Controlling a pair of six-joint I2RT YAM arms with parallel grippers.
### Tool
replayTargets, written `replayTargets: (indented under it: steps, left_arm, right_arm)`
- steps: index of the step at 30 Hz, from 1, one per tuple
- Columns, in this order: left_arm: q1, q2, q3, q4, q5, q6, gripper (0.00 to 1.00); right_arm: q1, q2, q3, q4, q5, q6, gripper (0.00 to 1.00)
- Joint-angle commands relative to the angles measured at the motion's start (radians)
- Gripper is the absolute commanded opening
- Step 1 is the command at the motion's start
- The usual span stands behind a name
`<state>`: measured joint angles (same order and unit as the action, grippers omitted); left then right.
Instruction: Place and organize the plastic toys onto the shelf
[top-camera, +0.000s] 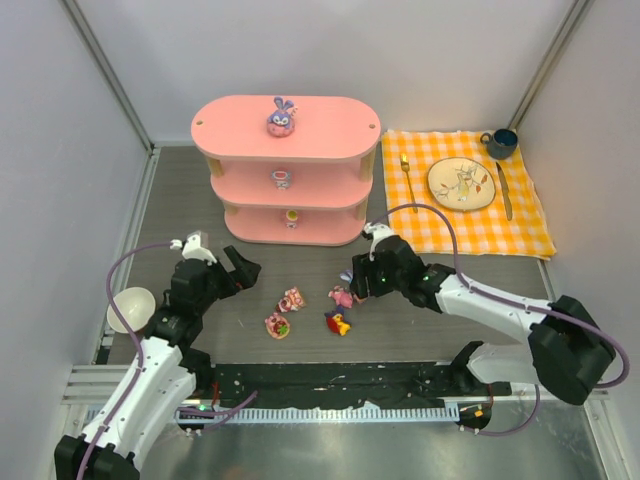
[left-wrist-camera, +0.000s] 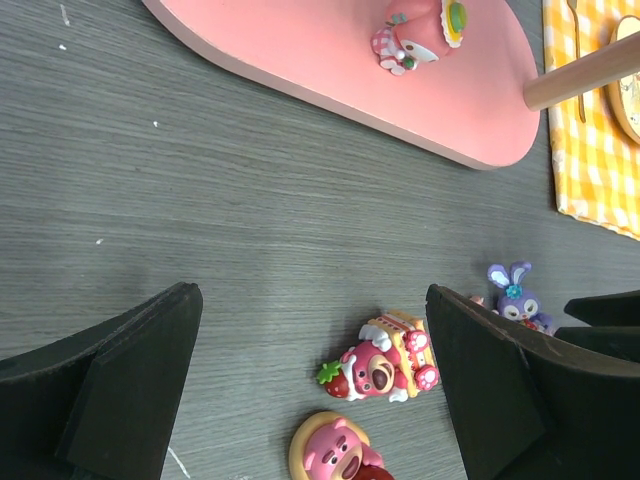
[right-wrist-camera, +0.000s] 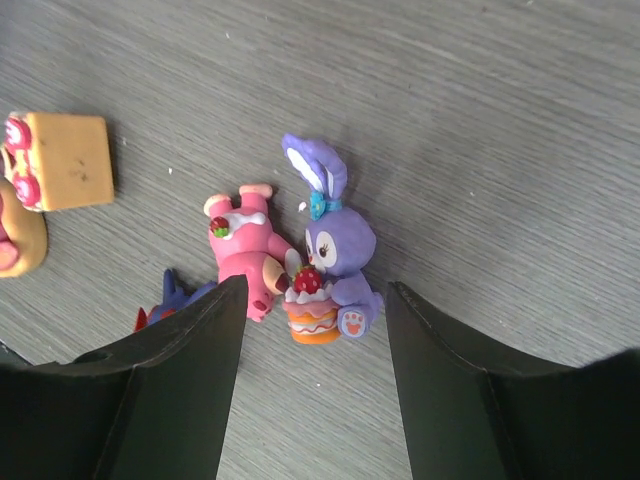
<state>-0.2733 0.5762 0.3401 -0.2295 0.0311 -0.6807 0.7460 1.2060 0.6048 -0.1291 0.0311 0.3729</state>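
R claw (right-wrist-camera: 315, 290) hangs open over the purple bunny (right-wrist-camera: 335, 245) — grabbing nothing. L claw (left-wrist-camera: 310, 295) gapes wide, empty — pink bear (top-camera: 291, 299) at its 4 o'clock.

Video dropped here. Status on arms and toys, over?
Left fingers open, empty. Right fingers open above purple bunny and pink bear, no grip. Shelf holds three toys. Nothing blocking.

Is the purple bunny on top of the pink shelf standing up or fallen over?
Standing up: the purple bunny sits atop the shelf, ears pointing up above its face.
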Motion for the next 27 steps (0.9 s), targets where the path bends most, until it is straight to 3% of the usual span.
replayTargets:
  steps: [1, 10, 22, 25, 27]
  left_arm:
    - [-0.003, -0.009, 0.034, 0.012, 0.016, 0.003, 1.00]
    - [-0.003, -0.009, 0.033, 0.013, 0.015, 0.006, 1.00]
    - [-0.003, -0.001, 0.033, 0.016, 0.012, 0.009, 1.00]
    - [-0.003, -0.001, 0.031, 0.019, 0.010, 0.007, 1.00]
    - [-0.003, 0.002, 0.031, 0.019, 0.010, 0.007, 1.00]
  right_arm:
    - [-0.040, 0.065, 0.082, -0.053, -0.132, -0.084, 0.63]
    - [-0.099, 0.158, 0.135, -0.058, -0.197, -0.130, 0.63]
    - [-0.116, 0.286, 0.188, -0.069, -0.267, -0.163, 0.50]
    - [-0.117, 0.300, 0.191, -0.072, -0.280, -0.167, 0.42]
    - [-0.117, 0.303, 0.191, -0.073, -0.289, -0.167, 0.29]
